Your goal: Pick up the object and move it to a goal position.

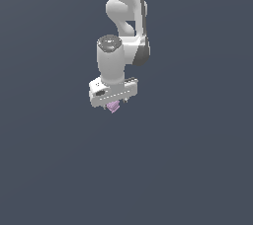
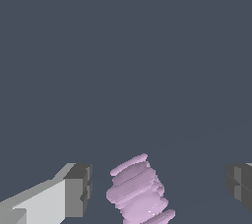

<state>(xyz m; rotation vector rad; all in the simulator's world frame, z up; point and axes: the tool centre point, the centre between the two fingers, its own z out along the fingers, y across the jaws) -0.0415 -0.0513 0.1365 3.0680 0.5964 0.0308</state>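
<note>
I see nothing around but the plain dark grey worktop (image 1: 197,169). My gripper (image 1: 115,103) is spread wide, its fingers (image 2: 78,188) well apart from the object (image 2: 139,191) lying between them. The object is a small lilac lump of stacked ridges, tilted.

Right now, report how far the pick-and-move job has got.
Done: the claw is brought over the lilac ribbed object, which sits between its fingers. In hand: the grasp; the wrist view shows gaps on both sides, so it is open. Left: closing, lifting, carrying to the goal, which no view shows.
</note>
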